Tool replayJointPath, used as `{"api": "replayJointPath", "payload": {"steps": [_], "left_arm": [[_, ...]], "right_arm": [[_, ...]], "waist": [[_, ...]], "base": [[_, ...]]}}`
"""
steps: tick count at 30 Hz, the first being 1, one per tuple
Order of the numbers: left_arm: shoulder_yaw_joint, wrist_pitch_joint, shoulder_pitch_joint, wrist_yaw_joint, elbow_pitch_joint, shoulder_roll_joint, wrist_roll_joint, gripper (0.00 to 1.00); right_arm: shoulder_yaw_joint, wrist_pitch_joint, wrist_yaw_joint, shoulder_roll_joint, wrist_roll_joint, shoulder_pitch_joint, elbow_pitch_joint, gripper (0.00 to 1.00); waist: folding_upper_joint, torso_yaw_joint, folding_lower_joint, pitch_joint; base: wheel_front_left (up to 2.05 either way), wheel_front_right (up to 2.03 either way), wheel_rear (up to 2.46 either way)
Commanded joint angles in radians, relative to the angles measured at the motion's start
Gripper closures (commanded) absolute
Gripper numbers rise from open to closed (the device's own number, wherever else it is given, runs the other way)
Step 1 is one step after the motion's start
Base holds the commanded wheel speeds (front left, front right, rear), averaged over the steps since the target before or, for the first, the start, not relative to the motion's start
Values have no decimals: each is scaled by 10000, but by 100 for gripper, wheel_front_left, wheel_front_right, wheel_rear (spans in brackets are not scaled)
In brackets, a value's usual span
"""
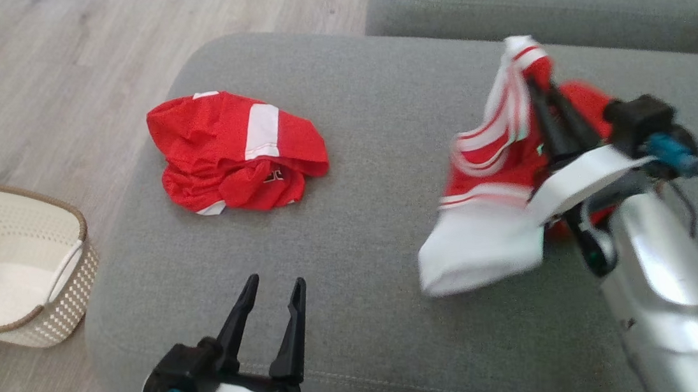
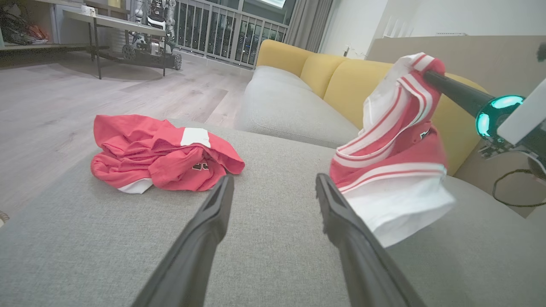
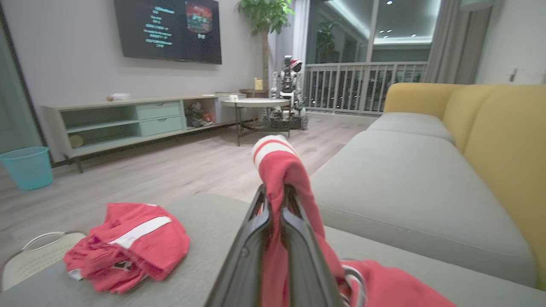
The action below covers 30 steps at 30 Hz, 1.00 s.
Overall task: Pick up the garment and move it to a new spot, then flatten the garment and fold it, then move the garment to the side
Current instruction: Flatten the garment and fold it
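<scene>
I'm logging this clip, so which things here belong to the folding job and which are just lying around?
In the job: red and white garment, pinched in the right gripper; grey sofa seat beneath it; open left gripper.
Lying about: crumpled red garment; white basket on the floor.

Soft, even light fills the head view, and the crumpled red shirt (image 1: 236,152) near the left edge of the sofa (image 1: 362,265) casts only a faint shadow. The garment (image 1: 491,208) hanging toward the right edge is smeared by motion blur. Bright glare sits on the silver forearm (image 1: 666,300).

In the left wrist view the fingers (image 2: 200,238) of the left gripper (image 2: 274,176) look soft and a teal lamp (image 2: 497,113) glows. The right wrist view is dimmer, with ceiling lights (image 3: 396,39) shining and lines bowed at its edges.
</scene>
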Motion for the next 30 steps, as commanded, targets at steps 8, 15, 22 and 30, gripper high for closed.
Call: {"api": "replayJointPath", "payload": {"steps": [8,15,22,30], "left_arm": [[74,-78,-223,-134,-296,-28,188,0],[-184,-78,-363,-45,-288,-28,35,0],[90,-78,-379,141,-486,-28,-44,0],[696,-78,-372,202,-675,-28,11,0]], "right_arm": [[2098,32,-4,70,856,-1017,1339,100],[2473,-83,-4,70,946,-2066,3292,0],[1825,-105,-4,70,623,-1989,3184,0],[474,-107,-4,70,228,-299,984,0]], "waist": [[0,537,0,-23],[0,717,0,131],[0,200,0,-57],[0,-708,0,-571]], "base": [[0,0,0],[0,0,0],[0,0,0],[0,0,0]]}}
